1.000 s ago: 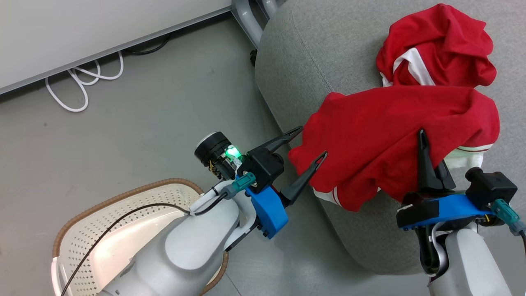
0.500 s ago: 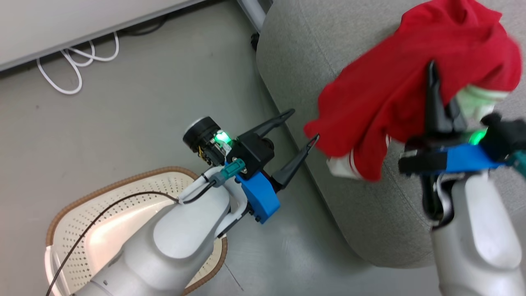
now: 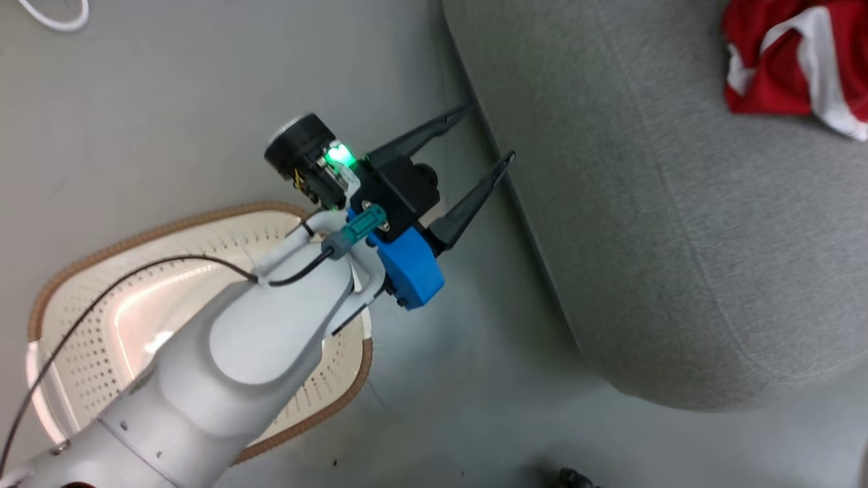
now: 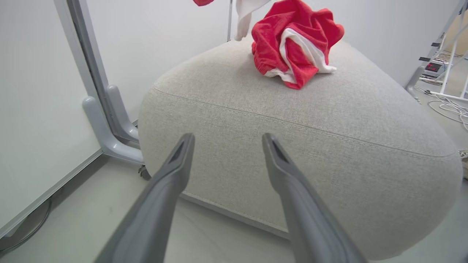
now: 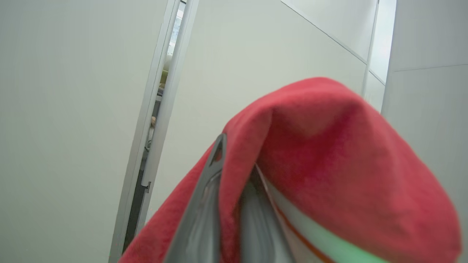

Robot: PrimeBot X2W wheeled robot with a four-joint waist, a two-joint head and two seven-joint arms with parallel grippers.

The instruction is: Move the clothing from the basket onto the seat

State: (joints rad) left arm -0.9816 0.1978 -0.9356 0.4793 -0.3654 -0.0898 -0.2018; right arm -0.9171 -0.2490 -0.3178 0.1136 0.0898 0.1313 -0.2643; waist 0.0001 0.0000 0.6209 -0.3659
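Note:
My left gripper [image 3: 489, 133] hangs open above the floor, just beside the near edge of the grey seat [image 3: 651, 244], with nothing between its fingers [image 4: 182, 153]. One crumpled red-and-white garment [image 4: 296, 47] lies on top of the seat [image 4: 292, 146] and shows at the upper right of the head view as clothing [image 3: 780, 74]. My right gripper [image 5: 234, 171] is shut on another red garment [image 5: 329, 146], which drapes over its fingers. Scraps of cloth [image 4: 248, 14] dangle above the seat. The cream basket [image 3: 169, 227] sits on the floor under my left arm; its visible part holds no clothing.
A white panel on a grey metal foot [image 4: 106, 124] stands left of the seat. Cables [image 4: 446, 106] lie on the floor to the seat's right. A white cord [image 3: 54, 17] lies on the grey floor at the far left.
The head camera has swung down and left. My right gripper has lifted the red garment up and out of the head view. My left gripper stays open beside the seat's edge.

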